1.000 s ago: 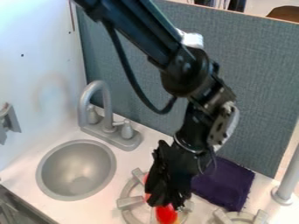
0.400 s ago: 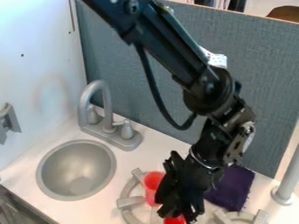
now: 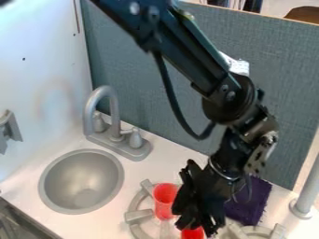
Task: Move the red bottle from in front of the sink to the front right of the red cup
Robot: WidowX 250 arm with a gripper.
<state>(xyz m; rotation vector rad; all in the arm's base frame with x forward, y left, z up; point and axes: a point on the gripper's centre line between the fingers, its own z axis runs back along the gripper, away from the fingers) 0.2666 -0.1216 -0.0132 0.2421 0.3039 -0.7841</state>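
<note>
- We see a white counter point(image 3: 171, 161) meeting a white wall point(image 3: 44, 51) on the left and a blue-grey fabric panel point(image 3: 287, 79) behind.
- Beyond the panel's top edge, a rounded brown thing point(image 3: 305, 13) shows in the room.
- A grey post point(image 3: 306, 196) rises from the counter at the right.
- We have a round grey sink point(image 3: 81, 182) set into the counter at the left, with a paler patch at its bottom; a grey faucet point(image 3: 100, 100) stands behind it.
- A red cup point(image 3: 166, 193) is upright over the grey burner point(image 3: 138, 216), just beside the gripper point(image 3: 200, 224); we cannot make out any contents.
- A second red thing point(image 3: 192, 233) shows low in the view, partly hidden beneath the gripper.
- We cannot tell how far open the gripper is, or whether it has hold of anything.
- A purple cloth point(image 3: 252, 203) lies behind the gripper, near another burner point(image 3: 278, 231).
</note>
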